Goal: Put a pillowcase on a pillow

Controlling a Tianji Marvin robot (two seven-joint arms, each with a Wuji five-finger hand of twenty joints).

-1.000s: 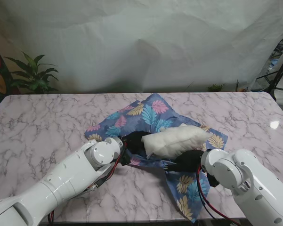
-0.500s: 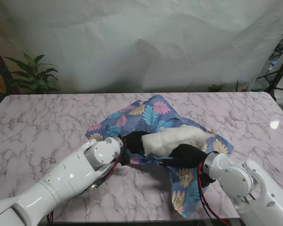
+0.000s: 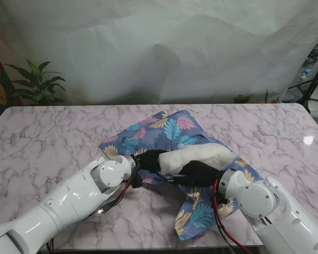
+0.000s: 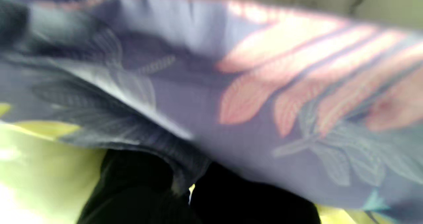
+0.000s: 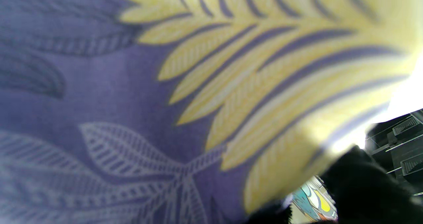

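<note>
The right hand (image 3: 200, 173) has swung leftward across the near side of the white pillow (image 3: 197, 157) since a second ago, dragging the leaf-print pillowcase (image 3: 166, 129) so its loose tail now lies just short of the table's (image 3: 53, 137) near edge. The left hand (image 3: 150, 159) stays at the pillow's left end, fingers half open at the pillowcase cloth; the right hand's fingers clutch fabric. Both wrist views are filled with blurred cloth. Pillow and case lie mid-table, with open marble left, right and beyond; a potted plant (image 3: 37, 82) stands at the far left.
</note>
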